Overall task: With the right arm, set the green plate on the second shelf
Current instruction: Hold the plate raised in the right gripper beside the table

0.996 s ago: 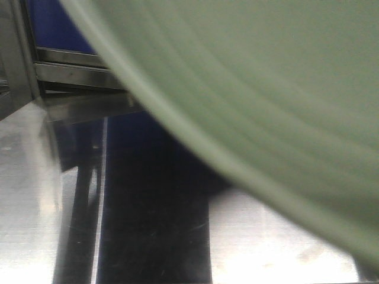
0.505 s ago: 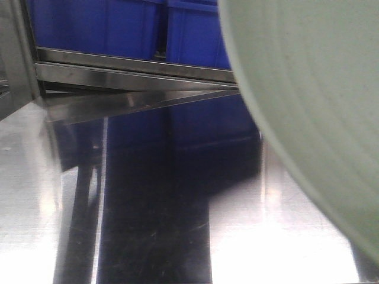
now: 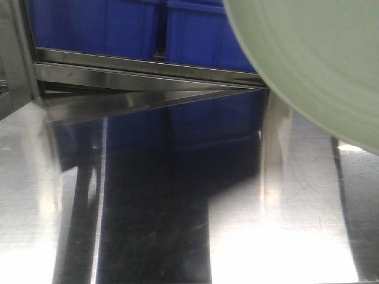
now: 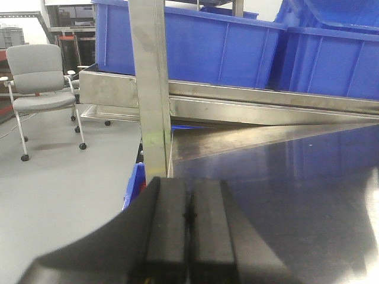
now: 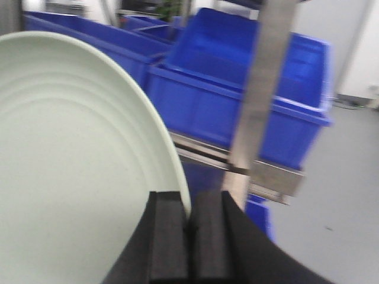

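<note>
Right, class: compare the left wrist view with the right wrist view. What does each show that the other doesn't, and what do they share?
Only the left wrist view shows a grey office chair, the reflective steel shelf surface, and the left gripper, shut with nothing between its pads. Only the right wrist view shows the green plate, its rim clamped in the right gripper. Both show blue bins and an upright steel post in front of them.
</note>
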Tool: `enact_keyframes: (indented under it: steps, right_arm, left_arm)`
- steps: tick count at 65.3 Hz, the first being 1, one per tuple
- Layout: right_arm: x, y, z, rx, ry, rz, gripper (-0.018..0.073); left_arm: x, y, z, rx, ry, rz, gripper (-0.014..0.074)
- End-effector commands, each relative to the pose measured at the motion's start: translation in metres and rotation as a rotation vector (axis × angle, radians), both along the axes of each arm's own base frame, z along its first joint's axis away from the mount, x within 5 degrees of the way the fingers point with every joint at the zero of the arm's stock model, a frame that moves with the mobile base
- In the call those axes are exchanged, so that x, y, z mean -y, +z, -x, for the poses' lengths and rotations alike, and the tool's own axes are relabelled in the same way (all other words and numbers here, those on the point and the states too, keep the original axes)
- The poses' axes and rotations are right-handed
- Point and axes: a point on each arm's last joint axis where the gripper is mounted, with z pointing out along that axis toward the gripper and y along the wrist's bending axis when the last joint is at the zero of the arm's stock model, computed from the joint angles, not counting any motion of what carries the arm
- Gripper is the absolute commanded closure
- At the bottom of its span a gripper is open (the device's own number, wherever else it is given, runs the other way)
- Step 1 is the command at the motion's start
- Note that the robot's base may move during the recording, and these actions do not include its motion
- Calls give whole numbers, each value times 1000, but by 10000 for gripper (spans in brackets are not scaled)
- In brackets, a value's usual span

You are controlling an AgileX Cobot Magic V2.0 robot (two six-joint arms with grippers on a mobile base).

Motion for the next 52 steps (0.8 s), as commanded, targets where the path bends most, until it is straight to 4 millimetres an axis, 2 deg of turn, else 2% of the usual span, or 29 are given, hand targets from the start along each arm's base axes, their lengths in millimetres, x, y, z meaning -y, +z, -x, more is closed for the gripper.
enact_keyframes:
  steps: [1, 11, 32, 52]
  right_arm:
    - [5, 13, 6, 162, -77, -31, 502]
    - [7, 1, 8, 194, -136, -31, 502]
    - [11, -32, -3, 304, -185, -133, 502]
    - [11, -41, -6, 296, -189, -136, 502]
  left_arm:
    - [0, -5, 0, 57, 0, 4, 466]
    - [0, -5, 0, 57, 0, 4, 466]
    - [0, -5, 0, 57, 0, 4, 466]
    - [0, -5, 0, 57, 0, 4, 466]
